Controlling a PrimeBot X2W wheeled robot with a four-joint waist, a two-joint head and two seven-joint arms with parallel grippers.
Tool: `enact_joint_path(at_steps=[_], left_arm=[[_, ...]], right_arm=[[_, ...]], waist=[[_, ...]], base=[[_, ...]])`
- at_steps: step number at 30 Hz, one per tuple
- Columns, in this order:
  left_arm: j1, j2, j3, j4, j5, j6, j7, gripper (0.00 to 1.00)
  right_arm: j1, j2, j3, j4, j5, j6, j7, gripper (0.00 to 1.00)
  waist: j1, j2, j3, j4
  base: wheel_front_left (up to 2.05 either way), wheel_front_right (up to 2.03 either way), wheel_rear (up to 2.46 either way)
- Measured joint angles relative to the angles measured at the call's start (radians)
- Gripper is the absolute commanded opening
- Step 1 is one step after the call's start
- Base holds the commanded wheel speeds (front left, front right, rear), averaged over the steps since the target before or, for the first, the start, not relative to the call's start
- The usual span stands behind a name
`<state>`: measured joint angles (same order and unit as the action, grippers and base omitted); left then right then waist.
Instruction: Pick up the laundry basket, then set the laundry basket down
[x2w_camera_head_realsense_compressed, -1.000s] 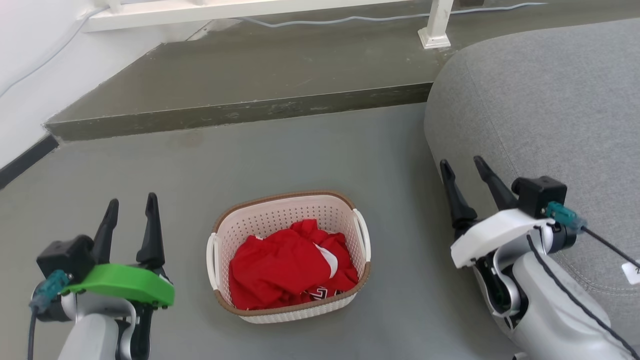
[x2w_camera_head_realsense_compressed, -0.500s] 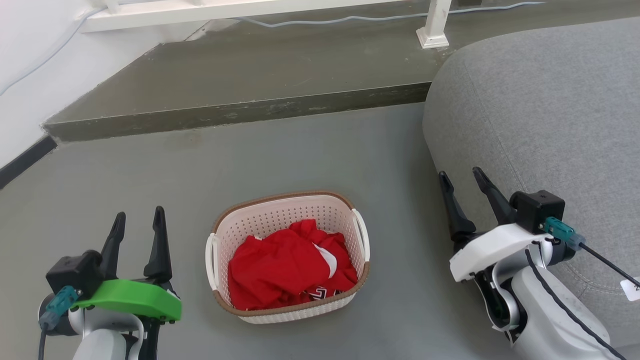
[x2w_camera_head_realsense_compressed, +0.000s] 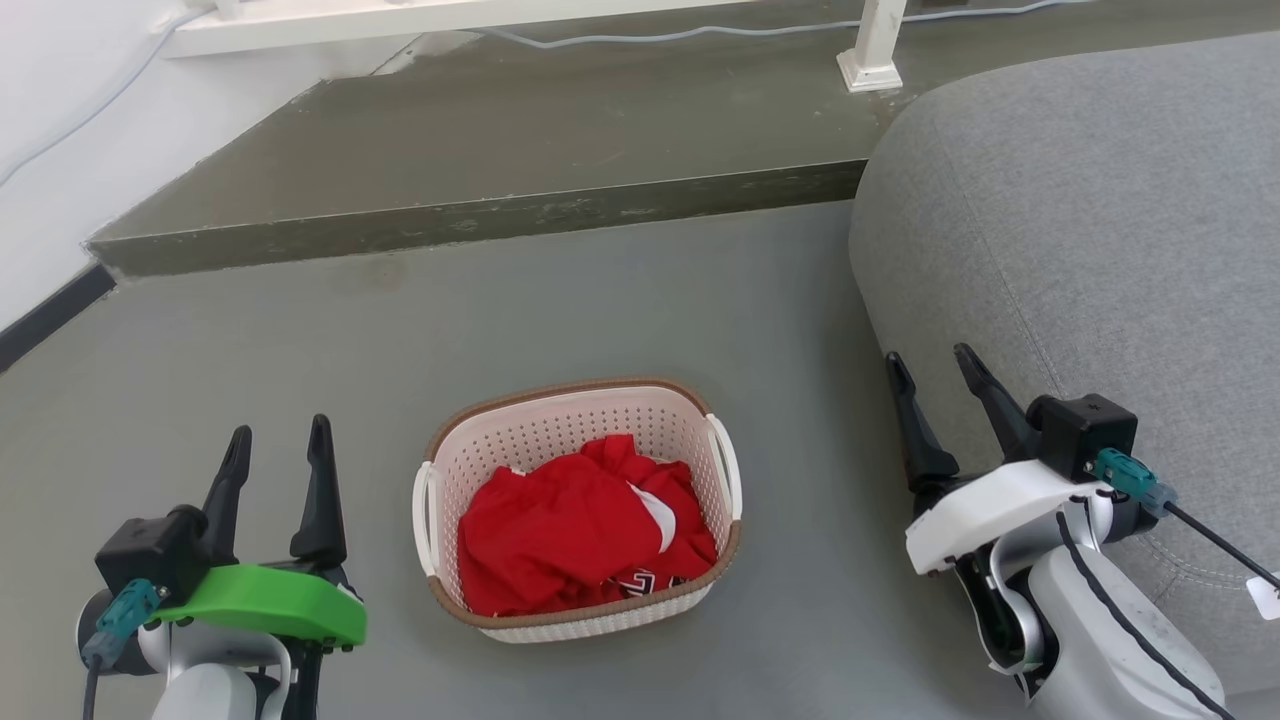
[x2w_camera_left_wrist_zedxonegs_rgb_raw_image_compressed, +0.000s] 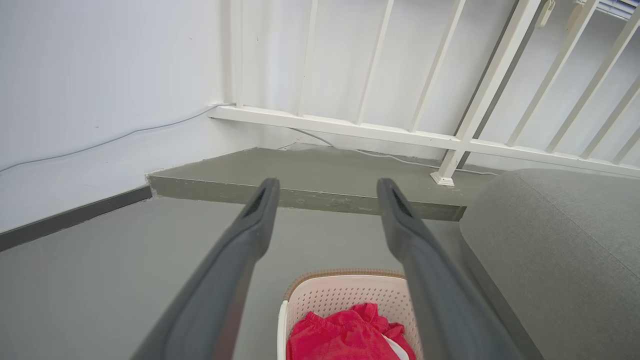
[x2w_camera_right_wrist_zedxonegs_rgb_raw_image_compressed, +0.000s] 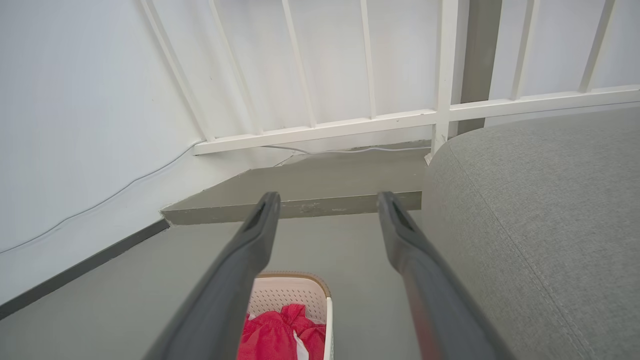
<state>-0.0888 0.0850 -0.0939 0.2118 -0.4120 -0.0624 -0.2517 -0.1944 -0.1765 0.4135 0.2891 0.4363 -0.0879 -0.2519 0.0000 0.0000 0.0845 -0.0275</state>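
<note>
The laundry basket (x2w_camera_head_realsense_compressed: 560, 435) stands on the grey floor, cream-white and perforated with a brown rim, and holds red clothing (x2w_camera_head_realsense_compressed: 580, 535). Its white handles sit at the left (x2w_camera_head_realsense_compressed: 423, 520) and right (x2w_camera_head_realsense_compressed: 726, 465) sides. My left gripper (x2w_camera_head_realsense_compressed: 277, 440) is open, left of the basket and apart from it. To the basket's right, beside the sofa, my right gripper (x2w_camera_head_realsense_compressed: 930, 362) is open with nothing between its fingers. The left wrist view shows the basket (x2w_camera_left_wrist_zedxonegs_rgb_raw_image_compressed: 345, 290) low between the open fingers. In the right wrist view the basket (x2w_camera_right_wrist_zedxonegs_rgb_raw_image_compressed: 295, 292) lies at the bottom.
A grey sofa (x2w_camera_head_realsense_compressed: 1090, 220) fills the right side, close to my right arm. A raised concrete step (x2w_camera_head_realsense_compressed: 480, 225) runs across behind the basket, with a white railing (x2w_camera_left_wrist_zedxonegs_rgb_raw_image_compressed: 380, 132) and a cable beyond it. A white wall with dark skirting (x2w_camera_head_realsense_compressed: 50, 315) closes the left.
Both grippers sit lower in the head view than a second ago, the left one slightly nearer the basket. The basket has not moved.
</note>
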Motion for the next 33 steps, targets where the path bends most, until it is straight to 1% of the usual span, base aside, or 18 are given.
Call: enact_joint_path(at_steps=[2,8,12,13,17,22,24,33], left_arm=[[0.002,-0.001,0.002,0.0,0.003,0.0,0.0,1.0],[0.003,-0.008,0.012,-0.002,0.008,-0.008,0.0,1.0],[0.007,-0.009,0.015,-0.002,0.012,-0.01,0.0,1.0],[0.008,-0.01,0.014,-0.001,0.012,-0.016,0.0,0.0],[0.025,-0.023,0.007,0.04,0.011,-0.016,0.004,0.0],[0.028,-0.03,0.015,0.05,-0.02,-0.016,0.015,0.0],[0.028,-0.03,0.023,0.055,-0.039,-0.016,0.026,0.0],[0.027,-0.031,0.037,0.067,-0.171,-0.016,0.067,0.0]], right_arm=[[0.0,0.003,-0.005,-0.001,-0.006,0.007,0.0,1.0],[0.015,0.011,-0.014,-0.002,-0.01,0.009,0.0,1.0],[0.02,0.017,-0.02,-0.002,-0.015,0.017,0.0,1.0],[0.02,0.018,-0.021,-0.001,-0.015,0.017,0.0,0.0],[0.052,0.029,-0.014,0.033,-0.013,0.017,0.0,0.0],[0.069,0.034,-0.026,0.034,0.015,0.019,0.004,0.0],[0.069,0.036,-0.033,0.032,0.039,0.027,0.007,0.0],[0.072,0.047,-0.075,0.023,0.174,0.043,0.037,0.0]], waist=[[0.0,0.0,0.001,0.001],[0.0,0.0,0.001,0.001],[0.0,0.0,0.001,0.001],[0.0,0.0,0.001,0.001],[0.0,0.0,0.001,0.001],[0.0,0.0,-0.002,0.001],[0.0,0.0,-0.004,0.002],[0.0,0.0,-0.013,0.005]], base=[[0.0,0.0,0.0],[0.0,0.0,0.0],[0.0,0.0,0.0],[0.0,0.0,0.0],[0.0,0.0,0.0],[0.0,0.0,0.0],[0.0,0.0,0.0],[0.0,0.0,0.0]])
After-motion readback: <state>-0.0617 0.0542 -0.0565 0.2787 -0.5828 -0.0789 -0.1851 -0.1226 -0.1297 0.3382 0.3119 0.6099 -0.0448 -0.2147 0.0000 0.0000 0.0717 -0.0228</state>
